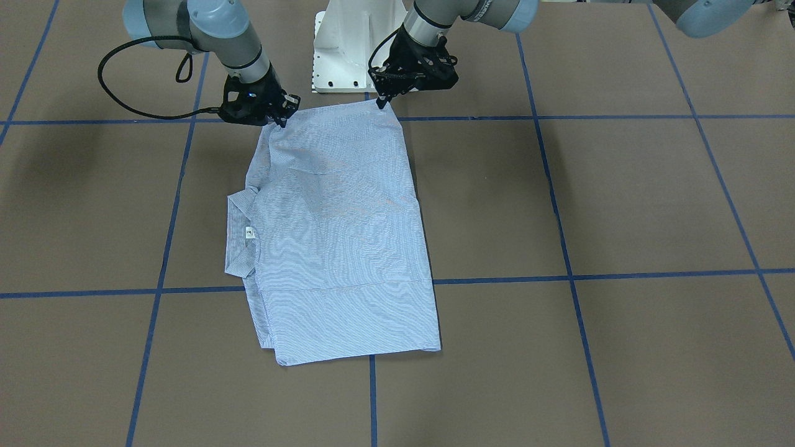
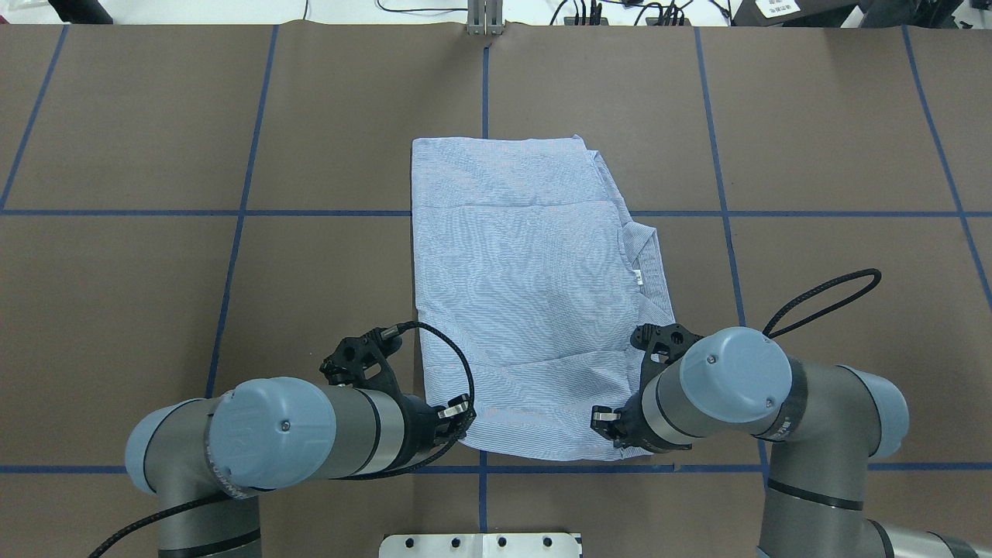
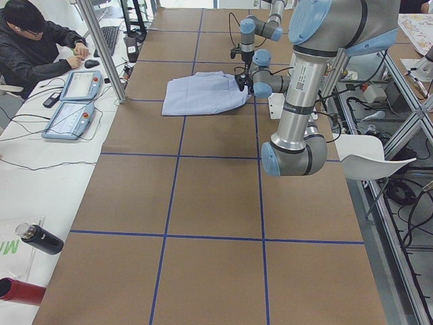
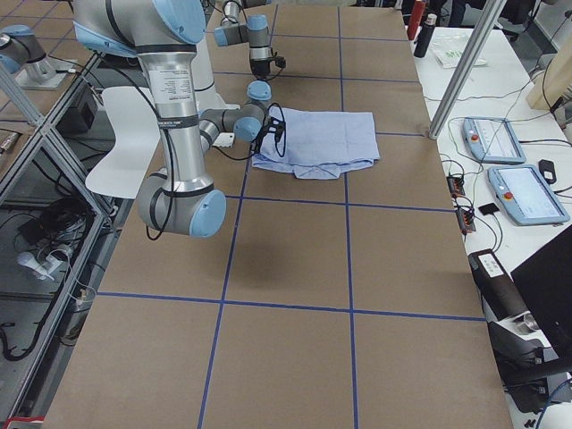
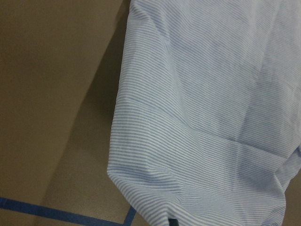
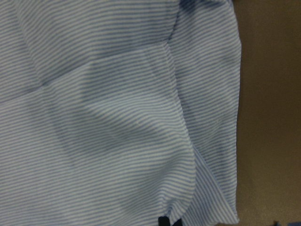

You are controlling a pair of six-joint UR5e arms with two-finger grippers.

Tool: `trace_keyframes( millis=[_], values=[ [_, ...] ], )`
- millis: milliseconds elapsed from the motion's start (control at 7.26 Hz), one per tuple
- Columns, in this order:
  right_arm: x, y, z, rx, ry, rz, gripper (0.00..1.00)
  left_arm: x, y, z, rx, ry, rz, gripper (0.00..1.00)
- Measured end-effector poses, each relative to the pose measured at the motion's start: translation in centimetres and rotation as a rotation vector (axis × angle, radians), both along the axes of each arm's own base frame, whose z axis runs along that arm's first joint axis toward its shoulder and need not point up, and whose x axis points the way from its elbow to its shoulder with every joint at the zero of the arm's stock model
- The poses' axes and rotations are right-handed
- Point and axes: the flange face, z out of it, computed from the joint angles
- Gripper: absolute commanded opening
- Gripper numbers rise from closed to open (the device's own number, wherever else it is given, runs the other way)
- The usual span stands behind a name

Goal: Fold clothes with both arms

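Note:
The pinstriped clothes lie folded into a rough rectangle on the brown table, collar and small white label toward my right side. Both grippers are at the shirt's edge nearest my base. My left gripper is shut on one corner of that edge, and my right gripper is shut on the other, by the shoulder. From overhead, the left gripper and right gripper sit at the two ends of the shirt's near edge. Striped cloth fills the left wrist view, and striped cloth fills the right wrist view.
The white pedestal base stands just behind the grippers. Blue tape lines cross the brown table. A person sits at a side bench with teach pendants. Bottles stand near that bench's end.

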Motion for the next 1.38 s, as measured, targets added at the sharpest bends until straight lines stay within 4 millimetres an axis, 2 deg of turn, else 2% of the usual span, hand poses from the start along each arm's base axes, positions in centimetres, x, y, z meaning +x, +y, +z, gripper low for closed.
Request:
trace_keyframes(
  millis=[138, 551, 826, 1239, 1377],
  values=[
    [-0.1, 0.1, 0.0, -0.004, 0.0, -0.002, 0.99, 0.1, 0.2, 0.0, -0.003, -0.001, 0.002, 0.0],
    [0.1, -0.7, 0.1, -0.017, 0.008, 0.035, 1.0, 0.2, 0.3, -0.2, -0.006, 0.002, 0.004, 0.0],
    [0.2, -1.4, 0.7, -0.022, 0.037, 0.056, 1.0, 0.2, 0.3, -0.4, -0.005, 0.005, 0.004, 0.0],
    [-0.4, -1.4, 1.8, -0.029, 0.076, 0.057, 0.99, 0.2, 0.3, -0.8, -0.005, 0.013, 0.005, 0.0],
    [-0.6, -1.3, 2.0, -0.03, 0.08, 0.053, 0.93, 0.1, 0.3, -0.9, -0.005, 0.015, 0.005, 0.0]
  ],
)
